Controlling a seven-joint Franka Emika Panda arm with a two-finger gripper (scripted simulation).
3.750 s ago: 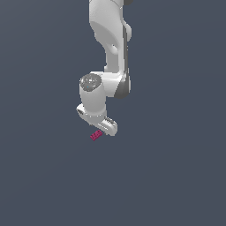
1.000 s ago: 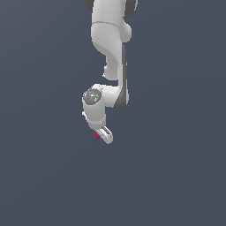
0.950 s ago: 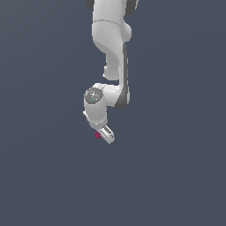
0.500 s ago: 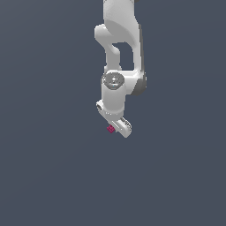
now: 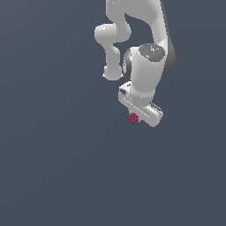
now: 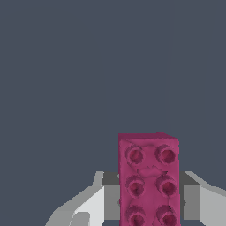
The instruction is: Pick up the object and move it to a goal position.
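In the exterior view our claw [image 5: 137, 115] hangs under the white arm [image 5: 143, 70] with the magenta block [image 5: 133, 118] peeking out at its lower edge, no desk or container visible.

In the wrist view the fingers [image 6: 92, 198] press both long sides of the block [image 6: 149, 178], clamped on it. We judge the grip shallow: a jolt could let it slip.

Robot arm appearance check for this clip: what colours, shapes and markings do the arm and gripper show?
The arm is glossy white with rounded, bulbous links and a dark grey band on one side. A grey circular joint cap carries tiny coloured specks. The gripper has a boxy white body; its fingers are white with grey inner faces. No cables or lettering are visible.
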